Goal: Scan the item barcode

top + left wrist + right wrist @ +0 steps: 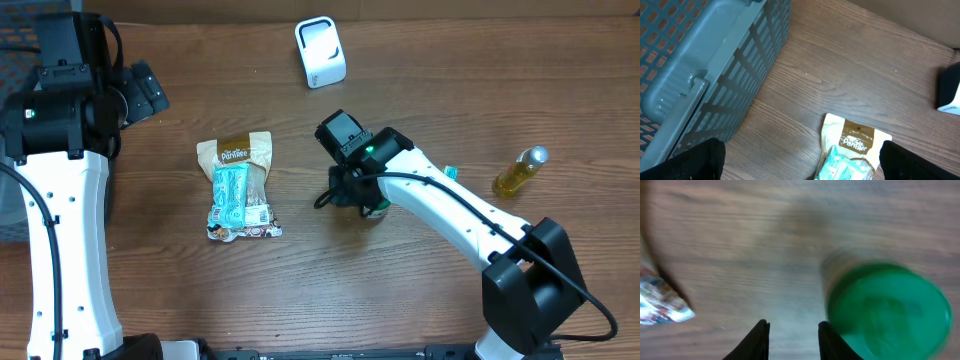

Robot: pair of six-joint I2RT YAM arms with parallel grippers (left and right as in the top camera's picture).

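Observation:
A green-lidded container [887,311] stands on the wooden table, just to the right of my right gripper [792,325]. Its jaws are open a little, with only bare wood between them, and the right finger [832,342] is beside the lid. From overhead the container [376,209] is mostly hidden under the right wrist. A snack bag [238,187] with a teal packet on it lies left of centre. The white scanner [320,52] stands at the back. My left gripper [800,155] hangs wide open to the left of the bag.
A grey plastic basket [705,65] sits at the far left next to the left arm. A small bottle of yellow liquid [520,172] lies at the right. A crinkled packet corner [660,302] shows left of the right gripper.

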